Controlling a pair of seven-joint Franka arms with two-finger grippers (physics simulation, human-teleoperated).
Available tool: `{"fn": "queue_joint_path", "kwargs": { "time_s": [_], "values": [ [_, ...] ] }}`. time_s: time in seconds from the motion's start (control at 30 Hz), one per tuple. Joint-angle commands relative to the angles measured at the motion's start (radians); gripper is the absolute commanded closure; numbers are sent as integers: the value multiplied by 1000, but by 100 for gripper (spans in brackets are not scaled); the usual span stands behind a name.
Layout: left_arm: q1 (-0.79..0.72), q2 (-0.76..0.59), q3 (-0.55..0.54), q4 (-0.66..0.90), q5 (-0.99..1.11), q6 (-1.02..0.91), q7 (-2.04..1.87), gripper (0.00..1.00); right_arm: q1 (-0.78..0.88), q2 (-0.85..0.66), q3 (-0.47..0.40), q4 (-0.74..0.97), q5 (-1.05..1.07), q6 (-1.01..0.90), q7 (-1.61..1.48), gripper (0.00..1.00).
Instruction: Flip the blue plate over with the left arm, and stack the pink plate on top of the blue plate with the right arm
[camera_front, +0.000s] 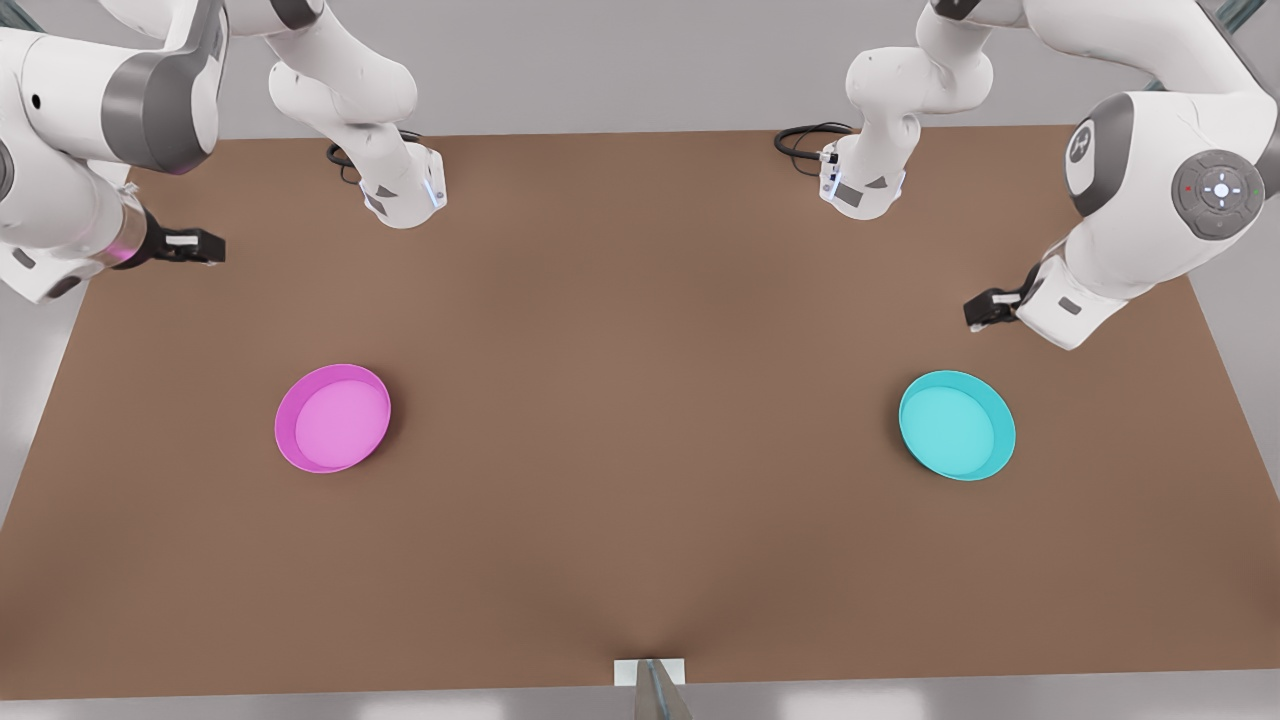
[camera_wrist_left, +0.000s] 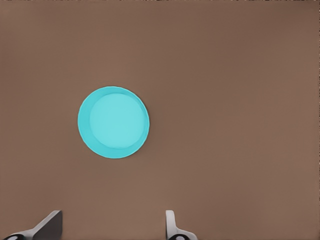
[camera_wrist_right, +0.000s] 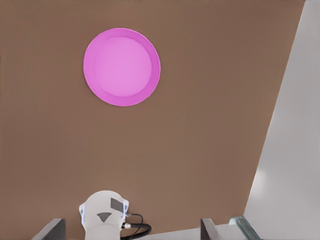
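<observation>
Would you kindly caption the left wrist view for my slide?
Left gripper, jaws open, hovers above the upright blue plate on the brown table.

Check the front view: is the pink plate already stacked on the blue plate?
No, the pink plate and blue plate lie far apart.

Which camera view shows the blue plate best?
The left wrist view: the blue plate appears nearly from straight above, whole, rim up, beyond the open left gripper. The front view shows it smaller and obliquely, on the front view's right.
</observation>
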Motion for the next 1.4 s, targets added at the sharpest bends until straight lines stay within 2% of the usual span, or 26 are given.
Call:
{"fn": "queue_joint_path", "kwargs": {
  "time_s": [0.0, 0.07, 0.17, 0.23, 0.27, 0.3, 0.33, 0.37, 0.47, 0.63, 0.9, 0.97, 1.0, 1.07, 1.1, 1.27, 1.33, 1.37],
  "values": [
    [0, 0, 1, 1, -4, 38, -58, 0, 0, 0, 0, -1, 5, 80, -54, 0],
    [41, 20, 4, -5, -1, 50, -78, 0, -3, 1, 0, -1, 5, 80, -54, 0],
    [238, 225, 7, -12, -57, 181, -27, 0, -4, 4, 0, -1, 5, 78, -53, 0],
    [328, 294, 9, -47, -111, 337, 261, 0, -4, 6, 0, -1, 3, 78, -53, 0],
    [379, 371, 9, -53, -139, 429, 505, 0, -4, 8, 0, 0, 3, 77, -51, 0],
    [409, 388, 9, -117, -140, 533, 658, 0, -6, 8, 0, 0, 3, 77, -51, 0],
    [417, 389, 9, -193, -140, 658, 679, 0, -6, 9, 0, 0, 3, 77, -51, 0],
    [425, 421, 9, -200, -142, 690, 694, 0, -4, 9, 0, 0, 3, 75, -51, 0],
    [469, 500, 9, -200, -211, 702, 798, 0, -4, 11, 0, -1, 3, 74, -51, 0],
    [471, 509, 9, -205, -228, 590, 936, 0, -6, 15, 0, -3, 3, 69, -48, 0],
    [471, 566, 9, -234, -245, 600, 930, 0, -9, 23, 0, -4, 3, 67, -48, 0],
    [471, 569, 9, -234, -251, 601, 929, 31, -9, 23, 0, -4, 3, 67, -48, 0],
    [471, 570, 9, -234, -252, 601, 903, 36, -9, 23, 0, -4, 3, 67, -48, 0],
    [471, 578, 9, -231, -254, 604, 901, 36, -11, 23, 0, -4, 3, 67, -48, 0],
    [471, 586, 9, -228, -269, 604, 901, 42, -11, 23, 0, -6, 3, 67, -48, 0],
    [471, 601, 9, -222, -274, 616, 899, 43, -11, 27, 0, -6, 3, 67, -48, 0],
    [471, 606, 10, -222, -274, 621, 899, 51, -11, 27, 0, -6, 3, 67, -48, 0],
    [471, 607, 10, -222, -274, 621, 899, 51, -11, 27, 0, -6, 3, 67, -49, 0]
  ]
}}
